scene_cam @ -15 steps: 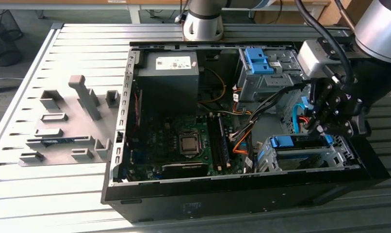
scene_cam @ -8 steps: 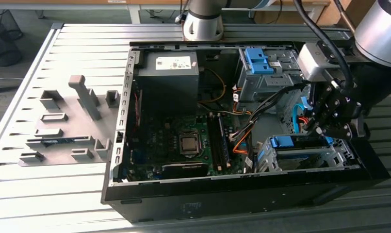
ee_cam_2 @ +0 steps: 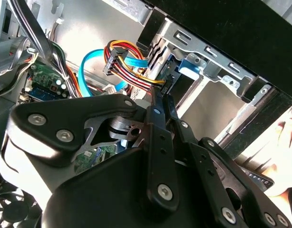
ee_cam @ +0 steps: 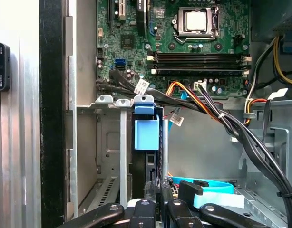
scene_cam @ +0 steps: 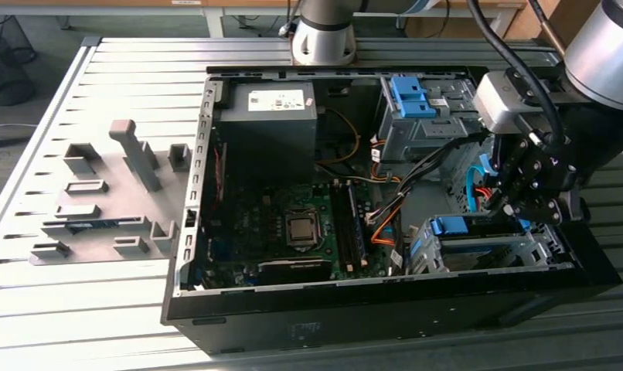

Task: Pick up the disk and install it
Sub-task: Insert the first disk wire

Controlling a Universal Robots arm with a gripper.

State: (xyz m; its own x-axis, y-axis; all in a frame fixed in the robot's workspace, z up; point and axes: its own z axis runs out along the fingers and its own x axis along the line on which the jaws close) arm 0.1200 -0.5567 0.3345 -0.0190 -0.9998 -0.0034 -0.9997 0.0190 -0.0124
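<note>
Blue-railed disk going into the drive cage

Blue rails mark the disk [ee_cam: 147, 134], standing on edge in the drive cage [scene_cam: 484, 251] at the computer case's [scene_cam: 394, 297] front corner. The claw [scene_cam: 518, 205] sits just above that cage; whether its jaws are together or apart I cannot tell. Cables [ee_cam: 217, 111] run beside the cage and could snag, and a tilted disk might jam in its slot.

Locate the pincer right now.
In the exterior view the pincer is inside the open computer case, at the exterior view's right, just above the drive cage with the blue latch.
</note>
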